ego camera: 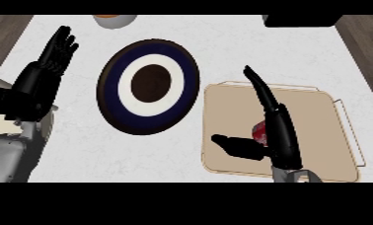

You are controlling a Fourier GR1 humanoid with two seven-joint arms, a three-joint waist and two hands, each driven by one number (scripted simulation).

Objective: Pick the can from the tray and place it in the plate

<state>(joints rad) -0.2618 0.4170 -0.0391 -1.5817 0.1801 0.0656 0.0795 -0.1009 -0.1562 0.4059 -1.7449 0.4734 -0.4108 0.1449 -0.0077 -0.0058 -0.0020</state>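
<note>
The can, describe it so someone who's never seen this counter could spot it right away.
Start at the beige tray on the white counter's right side, beside the dark round plate. Over it is the right hand, fingers straight. The can is the small red thing showing between that hand's thumb and fingers, the only red item here.

Both hands open: left [45,71], right [275,125].

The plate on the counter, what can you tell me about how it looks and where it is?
The plate is round, with a dark brown rim, a navy ring, a white ring and a dark brown middle. It lies flat on the white counter, left of the tray, with nothing on it. Neither hand touches it.
</note>
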